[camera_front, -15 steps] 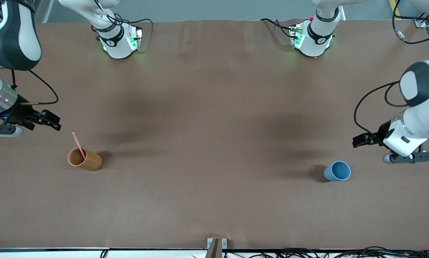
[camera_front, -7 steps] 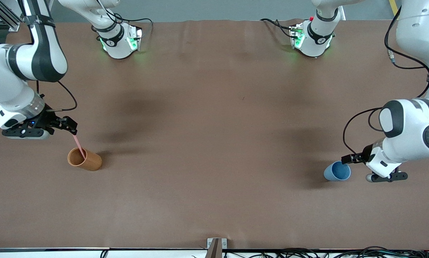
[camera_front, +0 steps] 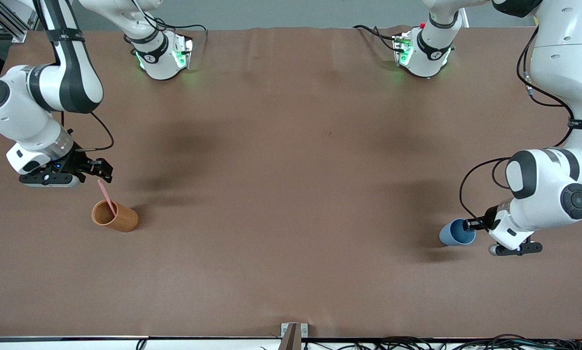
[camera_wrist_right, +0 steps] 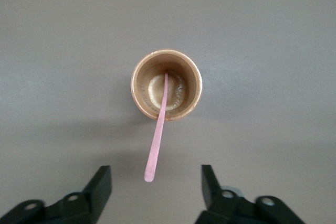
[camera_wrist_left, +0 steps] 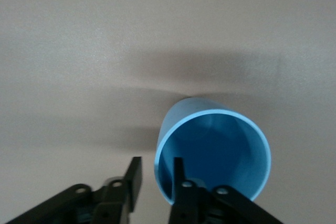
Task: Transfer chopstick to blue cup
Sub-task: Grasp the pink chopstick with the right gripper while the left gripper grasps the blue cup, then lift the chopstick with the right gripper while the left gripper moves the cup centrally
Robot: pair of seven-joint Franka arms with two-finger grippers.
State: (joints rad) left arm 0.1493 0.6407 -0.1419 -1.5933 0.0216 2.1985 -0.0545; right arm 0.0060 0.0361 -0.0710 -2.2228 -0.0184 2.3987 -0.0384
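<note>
While the left gripper fingers straddle the blue cup rim, the right gripper fingers spread around the chopstick tip.

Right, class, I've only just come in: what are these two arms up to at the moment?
The pink chopstick stands leaning in the orange-brown cup at the right arm's end of the table. The right gripper hangs open just above the stick's top end, not gripping it. At the left arm's end, the left gripper straddles the wall of the blue cup, one finger inside and one outside. The blue cup is upright and empty; no transfer has happened yet.
</note>
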